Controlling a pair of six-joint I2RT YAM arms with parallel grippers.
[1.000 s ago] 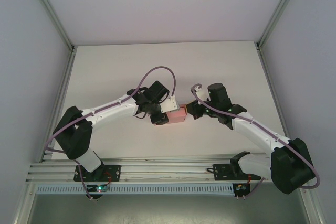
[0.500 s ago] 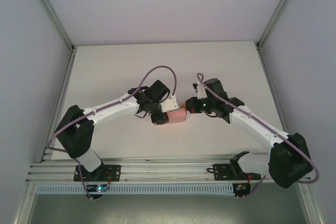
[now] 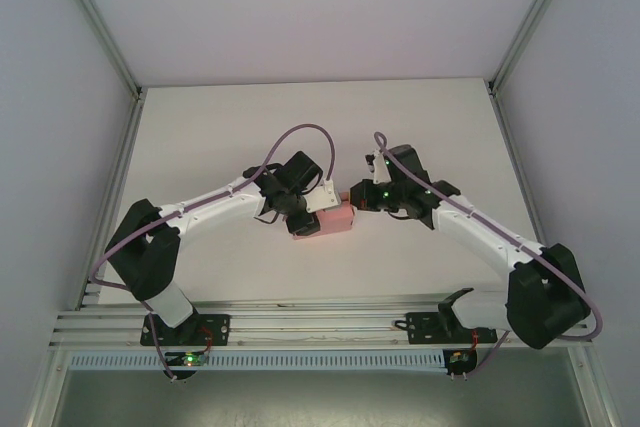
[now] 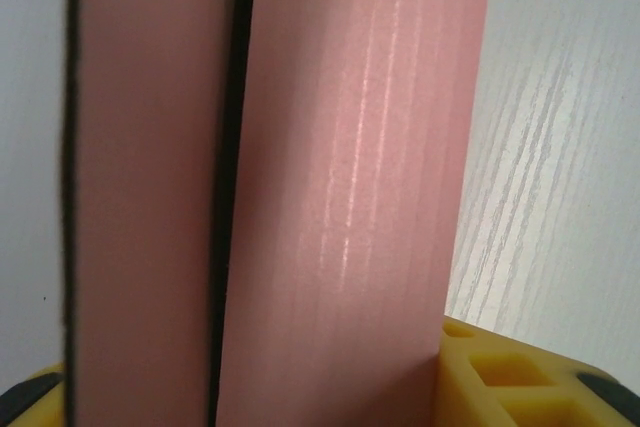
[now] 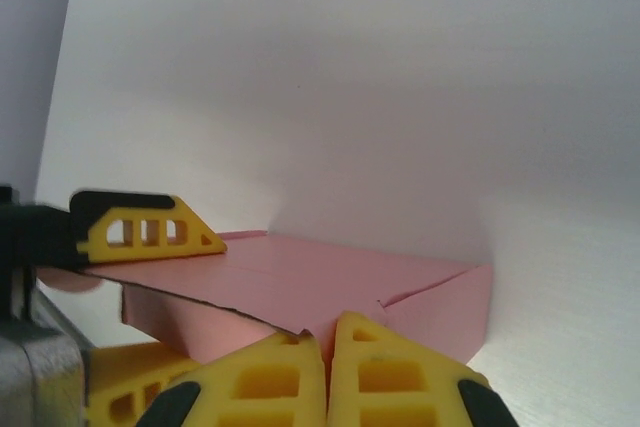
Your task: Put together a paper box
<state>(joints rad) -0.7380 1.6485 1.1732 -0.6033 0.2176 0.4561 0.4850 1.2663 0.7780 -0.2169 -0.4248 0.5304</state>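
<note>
Left arm (image 3: 205, 209) and right arm (image 3: 480, 237) are showing white link shells between black joint housings, each trailing a looping purple cable (image 3: 303, 129). Green lights (image 3: 380, 187) are glowing at the right wrist and left base; fingers (image 5: 270, 377) are showing yellow latticed plastic, black-tipped.

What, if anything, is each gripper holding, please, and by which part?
The left gripper clamps the paper box by one end, fingers on its opposite faces. The right gripper is shut on the edge of the box's thin flap, held between its tips.
</note>
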